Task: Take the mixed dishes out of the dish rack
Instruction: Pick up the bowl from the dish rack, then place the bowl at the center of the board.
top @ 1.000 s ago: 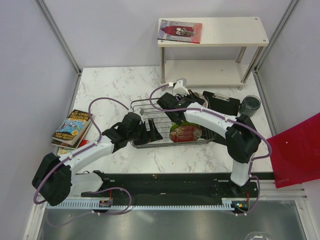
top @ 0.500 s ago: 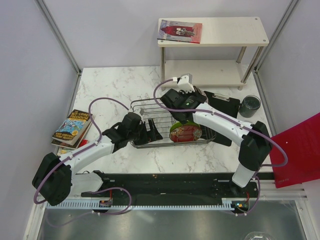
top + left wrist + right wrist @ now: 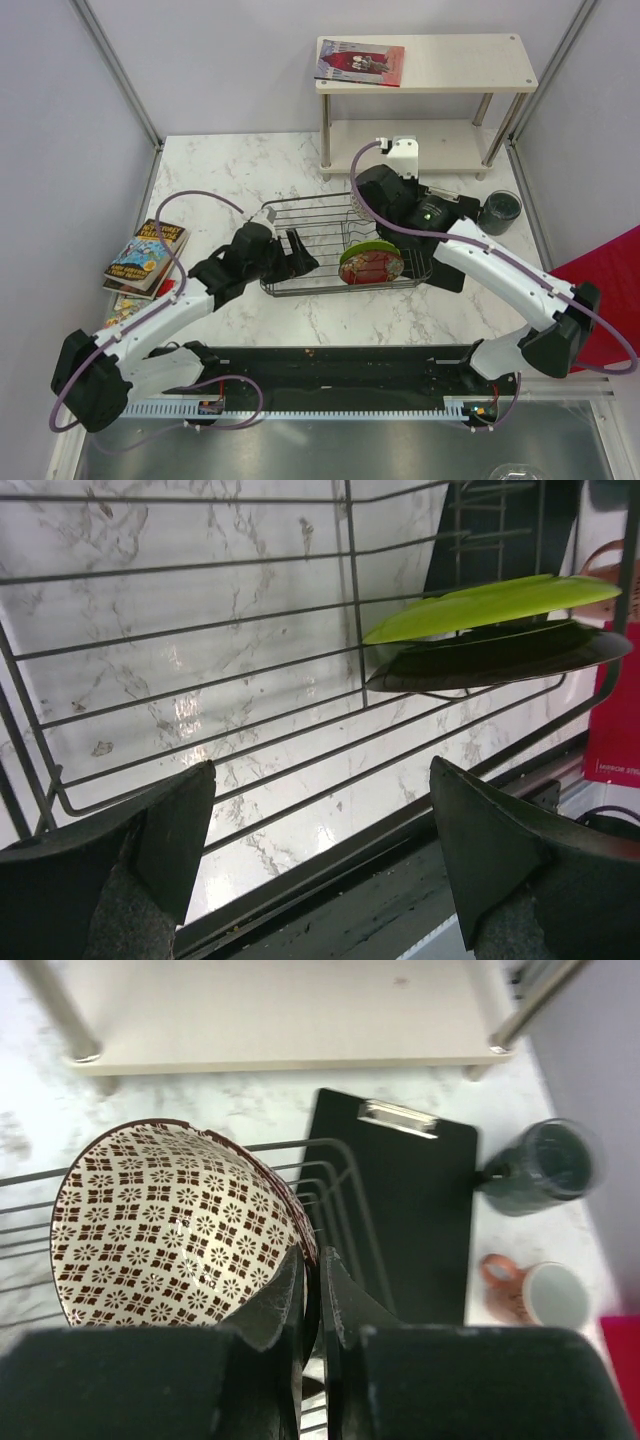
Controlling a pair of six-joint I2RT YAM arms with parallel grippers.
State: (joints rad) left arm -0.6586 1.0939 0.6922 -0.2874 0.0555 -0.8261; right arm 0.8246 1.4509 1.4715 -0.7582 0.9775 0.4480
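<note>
Pinching bowl (image 3: 180,1225) rim — right gripper (image 3: 312,1260) over rack (image 3: 310,230).

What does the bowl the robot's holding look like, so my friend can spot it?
Find the wire dish rack on the marble table. At its far right corner, the right hand grips a bowl. Unlike the plain green plate, it has brown flower squares inside.

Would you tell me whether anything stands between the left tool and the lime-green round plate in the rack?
No dish does. The open left tool faces the lime-green round plate across a bare stretch of the dark wire dish rack; only its wires cross the gap.
</note>
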